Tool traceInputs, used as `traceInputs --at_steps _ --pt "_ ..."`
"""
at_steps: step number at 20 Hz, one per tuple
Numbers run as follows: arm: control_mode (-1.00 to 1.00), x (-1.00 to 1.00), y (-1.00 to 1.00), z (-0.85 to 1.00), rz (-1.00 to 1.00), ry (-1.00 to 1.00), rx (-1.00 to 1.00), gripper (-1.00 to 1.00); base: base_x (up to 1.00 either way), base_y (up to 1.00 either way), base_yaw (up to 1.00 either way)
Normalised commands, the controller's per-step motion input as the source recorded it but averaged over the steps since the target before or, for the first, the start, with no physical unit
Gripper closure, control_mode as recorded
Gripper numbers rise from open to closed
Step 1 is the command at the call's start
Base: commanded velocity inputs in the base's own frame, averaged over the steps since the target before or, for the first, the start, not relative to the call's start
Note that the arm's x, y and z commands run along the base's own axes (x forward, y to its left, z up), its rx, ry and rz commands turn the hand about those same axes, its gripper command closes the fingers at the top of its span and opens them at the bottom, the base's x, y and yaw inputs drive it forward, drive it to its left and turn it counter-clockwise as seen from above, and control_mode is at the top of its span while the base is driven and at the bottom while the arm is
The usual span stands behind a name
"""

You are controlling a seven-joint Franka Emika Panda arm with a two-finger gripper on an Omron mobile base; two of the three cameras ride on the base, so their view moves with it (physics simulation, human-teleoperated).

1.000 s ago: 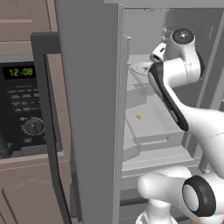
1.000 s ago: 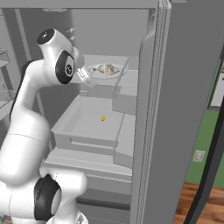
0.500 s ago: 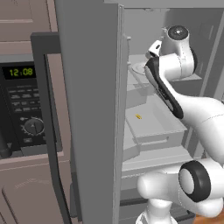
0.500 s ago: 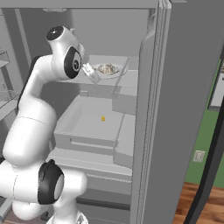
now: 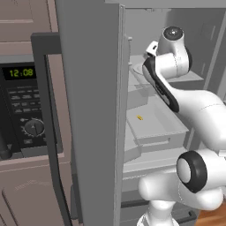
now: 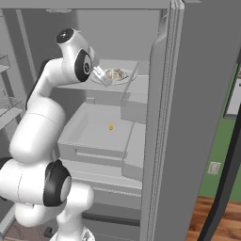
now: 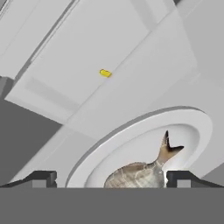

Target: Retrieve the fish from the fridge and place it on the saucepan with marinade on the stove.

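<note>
the tall grey french-door fridge stands open, its pale grey shelves and a pulled-out drawer showing inside. at nine o'clock of it in the left base view sits the black-fronted microwave with a green clock. the white arm reaches up to the upper shelf, where the round white plate rests. on the plate lies the fish, a small pale grey-beige body with brownish mottling and a darker forked tail pointing toward one o'clock in the hand view. the tool hangs right over the plate with its jaws spread wide, one dark tip at nine o'clock of the fish and one at three o'clock, nothing between them gripped. a tiny yellow speck lies in the drawer below, at six o'clock of the plate in the right base view.
</note>
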Motion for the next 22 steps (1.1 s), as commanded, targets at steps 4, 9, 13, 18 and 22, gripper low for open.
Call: traceInputs --at_steps 4,9,13,18,22 --pt "-1.0 0.3 -0.03 -0.04 0.01 0.0 -0.07 -1.0 0.0 0.0 0.0" --pt "-1.0 0.27 -0.01 0.0 0.0 0.0 -0.04 -1.0 0.0 0.0 0.0" --pt "-1.0 0.18 0.0 0.0 0.0 0.04 -0.01 -1.0 0.0 0.0 0.0" --pt "-1.0 0.15 0.0 0.0 0.0 0.13 0.0 -1.0 0.0 0.0 0.0" --pt "-1.0 0.22 0.0 0.0 0.0 0.13 0.0 -1.0 0.0 0.0 0.0"
